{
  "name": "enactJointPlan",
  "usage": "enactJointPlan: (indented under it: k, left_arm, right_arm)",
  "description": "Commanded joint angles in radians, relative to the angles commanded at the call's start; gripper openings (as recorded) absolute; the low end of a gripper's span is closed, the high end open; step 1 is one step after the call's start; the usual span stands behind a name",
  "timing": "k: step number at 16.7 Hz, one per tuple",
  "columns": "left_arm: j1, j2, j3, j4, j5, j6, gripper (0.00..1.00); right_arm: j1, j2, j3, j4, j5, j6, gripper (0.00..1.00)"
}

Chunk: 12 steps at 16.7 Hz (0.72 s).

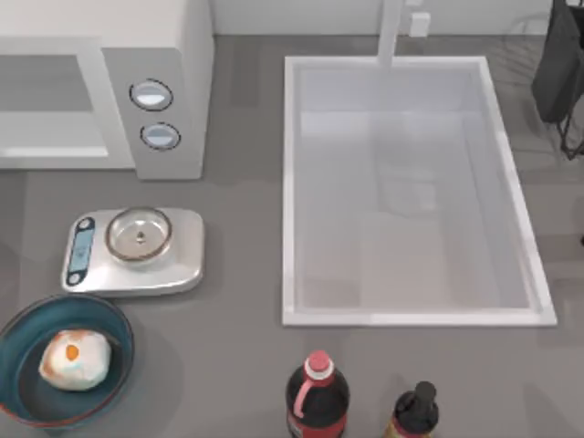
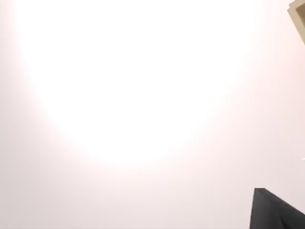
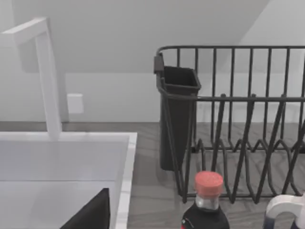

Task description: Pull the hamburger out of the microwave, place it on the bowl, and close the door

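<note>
No brand name or label text can be read on anything here. At the table's near left corner sits the bowl [image 1: 20,358], wide, round and shallow, glossy blue with a thin reddish rim, and the hamburger [image 1: 75,359] lies inside it, a small cream-white lump with an orange patch on top. Just behind the bowl is a silver scale [image 1: 182,260] with rounded corners, a small bluish display at its left end and a shiny round steel dish [image 1: 139,234] on its platform. Farther back stands the boxy white microwave [image 1: 187,55], two round dials on its grey panel; the door [image 1: 50,109] appears flat against the front. A rectangular white sink [image 1: 511,192] with a slim square-section faucet [image 3: 47,81] fills the middle and right. At the near edge stand a dark bottle with a pink cap [image 1: 318,397] and a smaller dark bottle [image 1: 416,412]. A black wire dish rack [image 3: 248,124] holds a black cup-like holder. I cannot tell how either gripper's jaws are set.
</note>
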Motion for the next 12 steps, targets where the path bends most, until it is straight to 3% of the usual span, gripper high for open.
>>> enactJointPlan:
  k: [6,12]
  left_arm:
    - [0.441,0.310,0.809,-0.066,-0.010,0.433,0.00]
    - [0.950,0.668,1.739,-0.141,-0.021,0.931,0.00]
  right_arm:
    - [0.000,0.000,0.000,0.000,0.000,0.000,1.00]
    - [0.000,0.000,0.000,0.000,0.000,0.000,1.00]
